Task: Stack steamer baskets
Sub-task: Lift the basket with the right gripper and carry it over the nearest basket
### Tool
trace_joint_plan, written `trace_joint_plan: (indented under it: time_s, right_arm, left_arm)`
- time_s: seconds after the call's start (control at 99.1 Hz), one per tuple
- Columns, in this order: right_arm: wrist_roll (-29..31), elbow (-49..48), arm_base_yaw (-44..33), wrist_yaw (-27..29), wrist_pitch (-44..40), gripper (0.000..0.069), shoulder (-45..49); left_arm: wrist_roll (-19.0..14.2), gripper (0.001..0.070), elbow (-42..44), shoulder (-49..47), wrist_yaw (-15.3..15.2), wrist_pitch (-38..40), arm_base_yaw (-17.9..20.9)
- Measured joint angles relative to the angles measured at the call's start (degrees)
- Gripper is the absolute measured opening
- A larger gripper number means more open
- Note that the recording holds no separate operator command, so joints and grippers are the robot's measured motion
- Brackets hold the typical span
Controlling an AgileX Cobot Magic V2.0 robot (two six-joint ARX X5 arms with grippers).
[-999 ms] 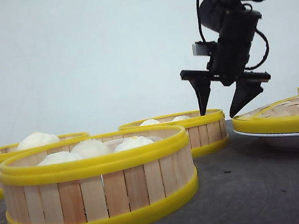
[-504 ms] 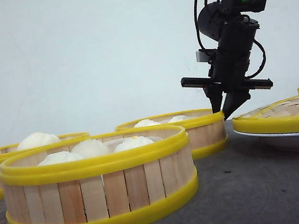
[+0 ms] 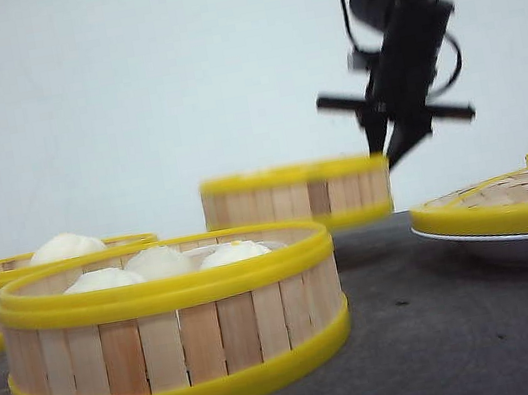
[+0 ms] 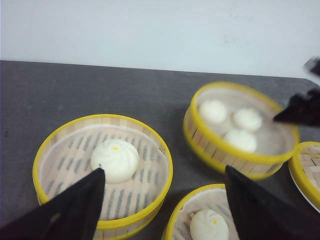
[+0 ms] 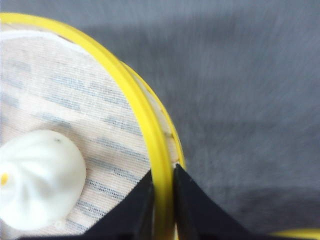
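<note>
The right gripper (image 3: 390,149) pinches the rim of a lifted basket (image 3: 296,197), airborne at two o'clock from the front basket (image 3: 174,324). Keeping it level should protect the buns. The left gripper (image 4: 162,200) hangs spread.

One steamer basket (image 3: 174,324) sat nearest, another (image 3: 16,290) behind-left — the third (image 3: 296,197) hung above the table (image 3: 448,329), left of the plate (image 3: 515,242).
</note>
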Motion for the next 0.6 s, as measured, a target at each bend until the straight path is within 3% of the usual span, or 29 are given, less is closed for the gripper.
trace_joint_plan:
  time_s: [0.202,0.343,0.454,0.595]
  right_arm:
    - [-4.6,2.7,-0.6,-2.9,-3.5,0.0034,-12.6]
    - [-8.2,2.8,1.2,-8.3,-7.8,0.0034,-20.3]
    - [-10.5,2.8,3.6,-11.5,-12.0,0.0034,-22.6]
    - [-13.7,2.8,7.9,-11.5,-17.3,0.0034,-22.6]
  left_arm:
    - [0.5,0.0462,0.0,-2.8,0.0,-0.3,0.0]
    - [0.8,0.0462,0.0,-5.1,0.0,-1.2,0.0]
    - [0.8,0.0462,0.0,-6.6,0.0,-1.8,0.0]
    - [0.8,0.0462,0.0,-7.9,0.0,-3.2,0.0]
